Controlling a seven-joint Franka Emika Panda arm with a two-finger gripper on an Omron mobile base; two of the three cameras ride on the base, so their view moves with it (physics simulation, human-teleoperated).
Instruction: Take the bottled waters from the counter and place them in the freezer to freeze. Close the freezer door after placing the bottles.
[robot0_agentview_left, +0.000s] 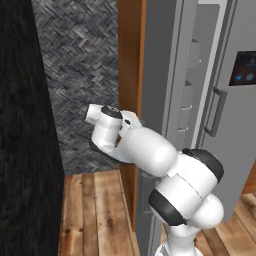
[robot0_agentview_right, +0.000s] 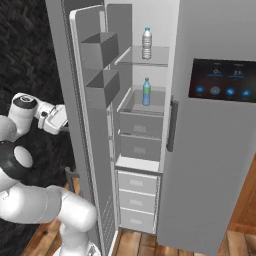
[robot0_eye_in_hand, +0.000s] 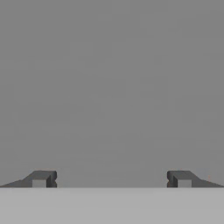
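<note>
Grey steel takes up most of the right base view: the freezer (robot0_agentview_right: 145, 125) stands open in the middle of the frame, its white inside showing shelves above and drawers below. The whitish bottle (robot0_agentview_right: 146, 43) stands upright on the top shelf, near the upper centre. The blue-tinted bottle (robot0_agentview_right: 146, 92) stands upright one level lower, directly beneath the first, in a shallow bin above the drawers. The two bottles are well apart, one above the other.

The freezer door (robot0_agentview_right: 92, 140) is swung wide to the left of the opening, its inner bins facing the compartment. To the right, the other door carries a dark touchscreen (robot0_agentview_right: 222, 80) in the upper right of the frame.

The arm rises from the lower left of that view and reaches behind the open door's outer face; its hand sits at the left edge of the door, at mid height. In the left base view the arm bends from the lower right toward the centre, pressed close to the door's outer side, with tiled wall (robot0_agentview_left: 80, 75) behind and wooden floor (robot0_agentview_left: 95, 215) below.

In the hand view the gripper (robot0_eye_in_hand: 111, 179) faces a plain grey surface, its two fingertips (robot0_eye_in_hand: 41, 178) spread wide apart with nothing between them.
</note>
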